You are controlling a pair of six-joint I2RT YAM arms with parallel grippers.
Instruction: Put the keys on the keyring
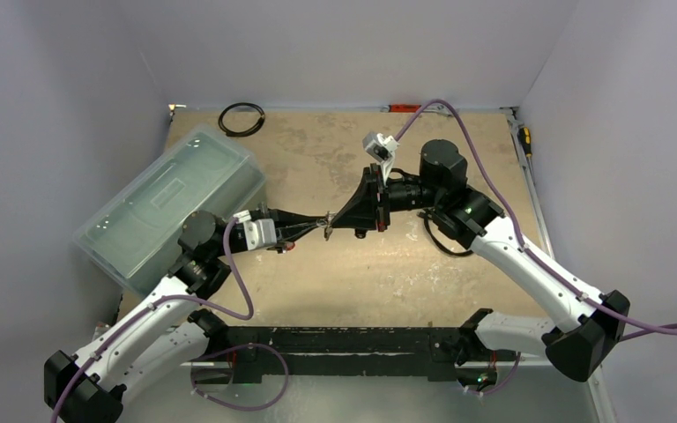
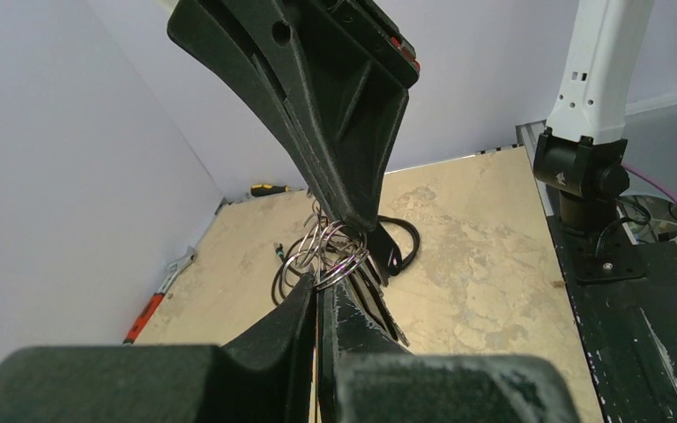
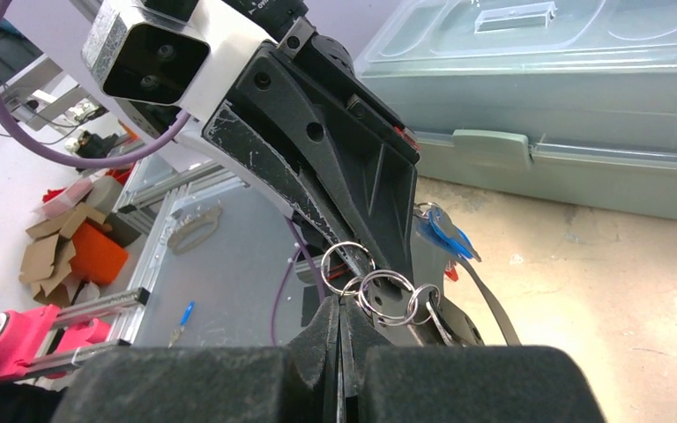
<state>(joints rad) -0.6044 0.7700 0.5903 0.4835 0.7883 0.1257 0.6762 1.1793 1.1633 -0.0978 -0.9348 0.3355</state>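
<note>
Silvery keyring [image 3: 386,293] is off the counter, held in the air over mid-counter and bunched with smaller split rings. Left gripper [image 2: 319,286] has its fingers narrow, nipping one loop. Right gripper [image 3: 341,304] has its fingers pressed nearly together on the bunch from the opposite side. We see blue-tagged keys [image 3: 445,236] hanging off the bunch, plus a bit of red. Properly threaded or not, we can't tell. Our read: mid-threading, some keys likely on, other colours not in view, so count unknown. Further out, lidded plastic bin [image 1: 172,203] at left edge, black cable coil [image 1: 241,119] at far edge.
</note>
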